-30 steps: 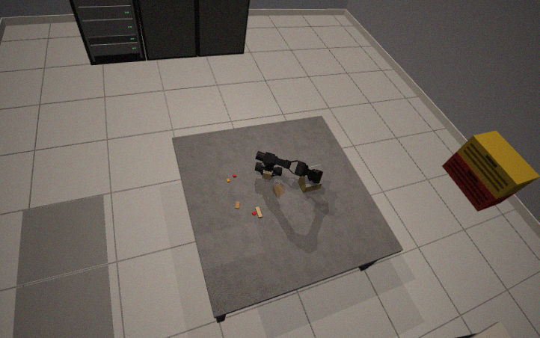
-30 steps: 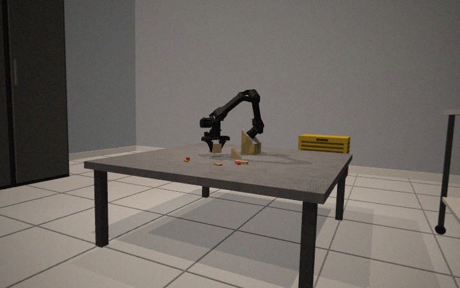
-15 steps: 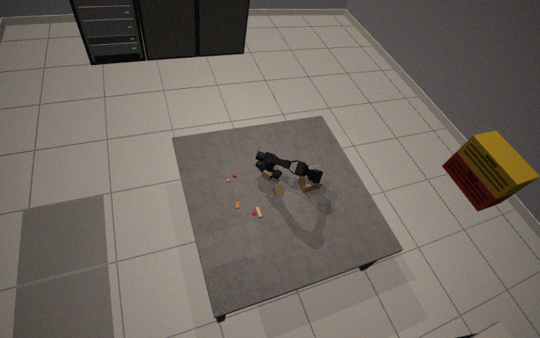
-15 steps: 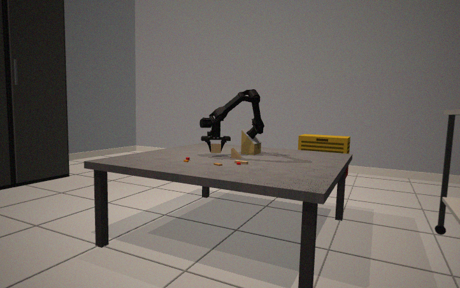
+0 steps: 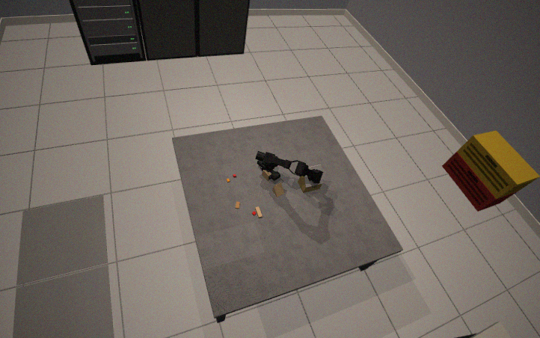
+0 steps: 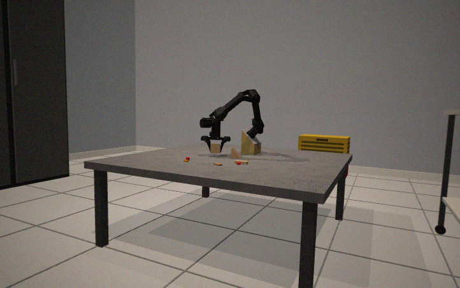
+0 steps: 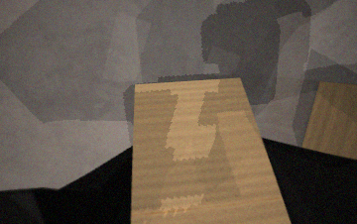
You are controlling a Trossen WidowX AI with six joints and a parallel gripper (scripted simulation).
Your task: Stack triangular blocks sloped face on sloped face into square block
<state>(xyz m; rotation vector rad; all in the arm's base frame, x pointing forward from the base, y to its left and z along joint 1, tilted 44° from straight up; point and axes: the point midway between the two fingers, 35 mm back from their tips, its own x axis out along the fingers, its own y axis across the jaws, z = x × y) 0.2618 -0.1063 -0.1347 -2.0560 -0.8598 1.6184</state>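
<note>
One triangular block (image 5: 265, 174) (image 6: 215, 148) (image 7: 190, 173) is held between my fingers, a little above the table (image 5: 247, 255) (image 6: 271, 176). My gripper (image 5: 267, 173) (image 6: 215, 150) (image 7: 192, 146) is shut on it; in the wrist view a flat wooden face fills the space between the dark fingers. The other triangular block (image 5: 278, 190) (image 6: 234, 153) stands on the table beside the held one, apart from it, with a slope visible in the exterior view. A wooden piece (image 7: 334, 116) at the wrist view's right edge appears to be this block. The held block's sloped face cannot be made out.
A larger tan angular structure (image 5: 312, 188) (image 6: 248, 145) stands beside the arm's base. Small pieces lie nearer the front: a light wooden bar (image 5: 259, 211), a red piece (image 5: 253, 213) beside it, an orange bar (image 5: 237, 204), another red piece (image 5: 234, 176) and a small orange piece (image 5: 228, 180).
</note>
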